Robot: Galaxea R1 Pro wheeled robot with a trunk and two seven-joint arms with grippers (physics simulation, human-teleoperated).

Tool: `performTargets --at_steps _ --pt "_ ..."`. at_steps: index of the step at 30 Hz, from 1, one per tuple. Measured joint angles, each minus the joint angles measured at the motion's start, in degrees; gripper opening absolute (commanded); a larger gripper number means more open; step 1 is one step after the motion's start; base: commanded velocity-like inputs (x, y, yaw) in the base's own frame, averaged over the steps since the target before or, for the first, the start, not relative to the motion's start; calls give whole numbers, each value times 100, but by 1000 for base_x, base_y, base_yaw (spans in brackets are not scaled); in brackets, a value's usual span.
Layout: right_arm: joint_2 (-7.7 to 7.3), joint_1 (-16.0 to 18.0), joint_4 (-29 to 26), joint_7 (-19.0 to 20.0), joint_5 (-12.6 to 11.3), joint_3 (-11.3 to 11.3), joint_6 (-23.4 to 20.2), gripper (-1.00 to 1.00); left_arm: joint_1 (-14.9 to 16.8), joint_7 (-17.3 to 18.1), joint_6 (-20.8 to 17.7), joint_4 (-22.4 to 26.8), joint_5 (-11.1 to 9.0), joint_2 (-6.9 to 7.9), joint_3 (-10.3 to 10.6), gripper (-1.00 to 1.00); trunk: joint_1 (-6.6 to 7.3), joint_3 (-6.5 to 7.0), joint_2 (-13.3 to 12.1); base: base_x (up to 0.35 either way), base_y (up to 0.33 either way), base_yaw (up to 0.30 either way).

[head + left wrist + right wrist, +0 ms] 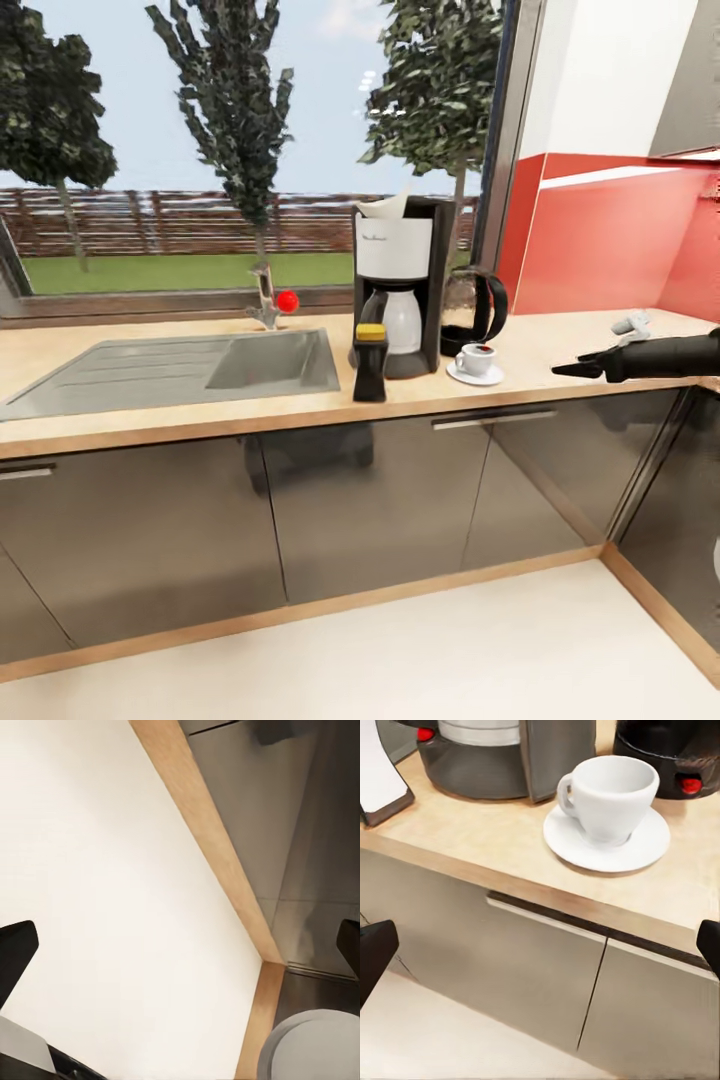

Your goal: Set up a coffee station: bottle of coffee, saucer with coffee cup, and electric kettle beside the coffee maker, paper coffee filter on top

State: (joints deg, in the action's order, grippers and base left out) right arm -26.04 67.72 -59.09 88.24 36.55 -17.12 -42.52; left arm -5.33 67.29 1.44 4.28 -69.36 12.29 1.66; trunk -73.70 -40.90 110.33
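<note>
The coffee maker [395, 290] stands on the kitchen countertop [150, 410], right of the sink, with the paper coffee filter [385, 205] on its top. The bottle of coffee [370, 362] stands just in front of it at its left. The electric kettle [478, 310] is against its right side. The coffee cup [476, 357] [607, 795] sits on the saucer [474, 376] [649, 844] in front of the kettle. My right gripper [580, 368] [540, 949] hovers open and empty at the counter's edge, right of the saucer. My left gripper [180, 949] is open over the floor.
A steel sink [180, 365] with a faucet [265, 300] lies left of the coffee maker. A small grey part of my right arm shows above the counter by the red backsplash [600, 250]. Dark cabinets [380, 500] run below and turn a corner at the right.
</note>
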Motion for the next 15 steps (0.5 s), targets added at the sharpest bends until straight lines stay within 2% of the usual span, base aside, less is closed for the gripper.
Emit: performTargets --at_steps 6,15 --pt "0 -298 -537 12 -13 -16 0 100 0 0 0 0 0 1 0 100 1 0 0 -278 0 0" --pt "1 -742 -953 15 -23 -25 0 100 0 0 0 0 0 0 0 100 3 0 0 -72 0 0"
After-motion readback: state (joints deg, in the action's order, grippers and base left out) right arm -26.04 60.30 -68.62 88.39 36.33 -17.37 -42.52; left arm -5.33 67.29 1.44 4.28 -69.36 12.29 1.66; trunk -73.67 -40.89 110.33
